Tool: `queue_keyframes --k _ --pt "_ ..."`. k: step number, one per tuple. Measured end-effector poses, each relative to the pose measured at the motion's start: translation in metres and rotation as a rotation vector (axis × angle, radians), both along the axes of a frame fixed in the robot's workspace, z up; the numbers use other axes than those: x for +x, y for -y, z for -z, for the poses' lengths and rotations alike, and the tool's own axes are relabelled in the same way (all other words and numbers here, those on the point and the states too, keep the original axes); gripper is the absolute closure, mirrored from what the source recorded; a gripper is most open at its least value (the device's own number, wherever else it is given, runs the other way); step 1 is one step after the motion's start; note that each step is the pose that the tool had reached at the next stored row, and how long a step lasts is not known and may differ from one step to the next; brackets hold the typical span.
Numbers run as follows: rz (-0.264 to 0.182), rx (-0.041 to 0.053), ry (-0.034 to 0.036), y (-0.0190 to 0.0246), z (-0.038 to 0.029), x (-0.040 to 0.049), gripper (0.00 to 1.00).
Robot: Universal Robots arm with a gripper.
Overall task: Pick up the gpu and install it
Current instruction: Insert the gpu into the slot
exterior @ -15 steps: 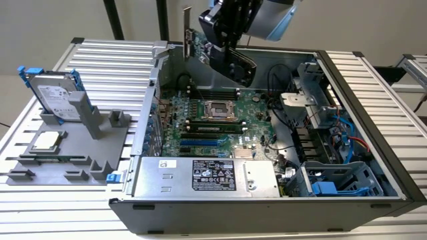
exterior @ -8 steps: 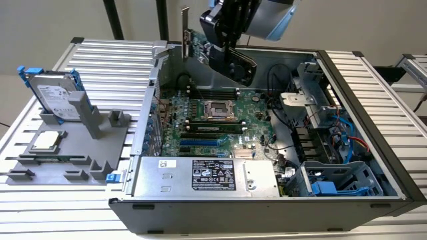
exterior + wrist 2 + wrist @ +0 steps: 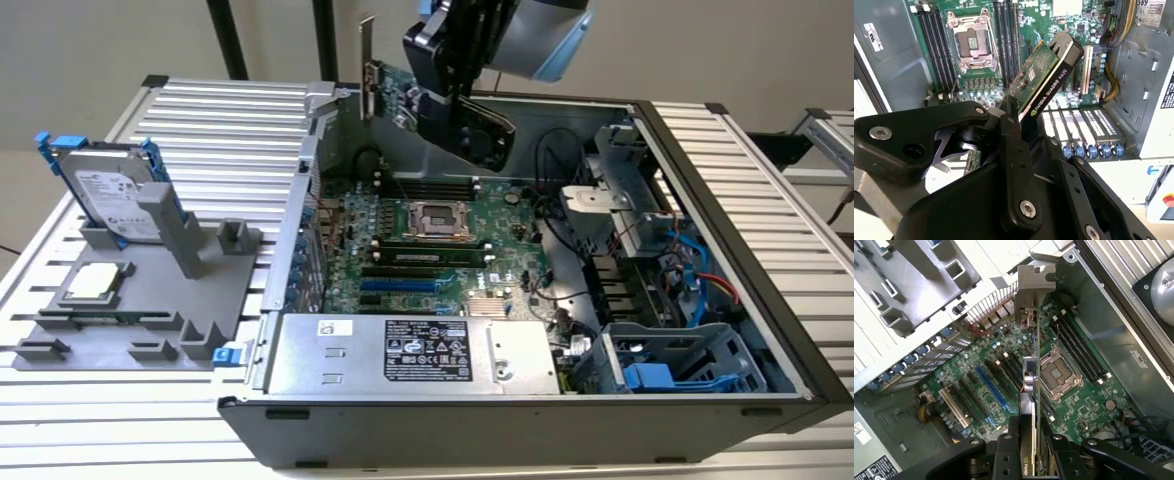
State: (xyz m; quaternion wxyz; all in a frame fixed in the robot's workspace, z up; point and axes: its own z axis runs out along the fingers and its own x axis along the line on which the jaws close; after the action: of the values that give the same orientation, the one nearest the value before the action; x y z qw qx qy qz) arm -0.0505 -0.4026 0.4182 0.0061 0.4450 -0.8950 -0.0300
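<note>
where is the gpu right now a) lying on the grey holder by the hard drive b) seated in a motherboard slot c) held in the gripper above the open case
c: the gripper is shut on the gpu, which hangs above the motherboard, in no slot.

The wrist (image 3: 541, 35) sits directly above the black end effector (image 3: 451, 95), which points downward. Its fingers (image 3: 1012, 142) are closed from both sides on the middle of the gpu (image 3: 1036, 70), which is held on edge and juts out beyond the fingertips.
</note>
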Motion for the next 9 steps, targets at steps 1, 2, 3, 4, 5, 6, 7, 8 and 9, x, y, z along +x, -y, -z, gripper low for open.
queue_keyframes --k 1,2,3,4,5,6,7,8,9 --pt "-0.006 0.0 0.0 0.0 0.0 0.0 1.0" --pt "-0.012 0.0 0.0 0.0 0.0 0.0 1.0" --pt "-0.019 0.0 0.0 0.0 0.0 0.0 1.0" --pt "-0.025 0.0 0.0 0.0 0.0 0.0 1.0" --pt "-0.031 0.0 0.0 0.0 0.0 0.0 1.0" --pt "-0.037 0.0 0.0 0.0 0.0 0.0 1.0" --pt "-0.043 0.0 0.0 0.0 0.0 0.0 1.0" --pt "-0.049 0.0 0.0 0.0 0.0 0.0 1.0" --pt "-0.055 0.0 0.0 0.0 0.0 0.0 1.0"
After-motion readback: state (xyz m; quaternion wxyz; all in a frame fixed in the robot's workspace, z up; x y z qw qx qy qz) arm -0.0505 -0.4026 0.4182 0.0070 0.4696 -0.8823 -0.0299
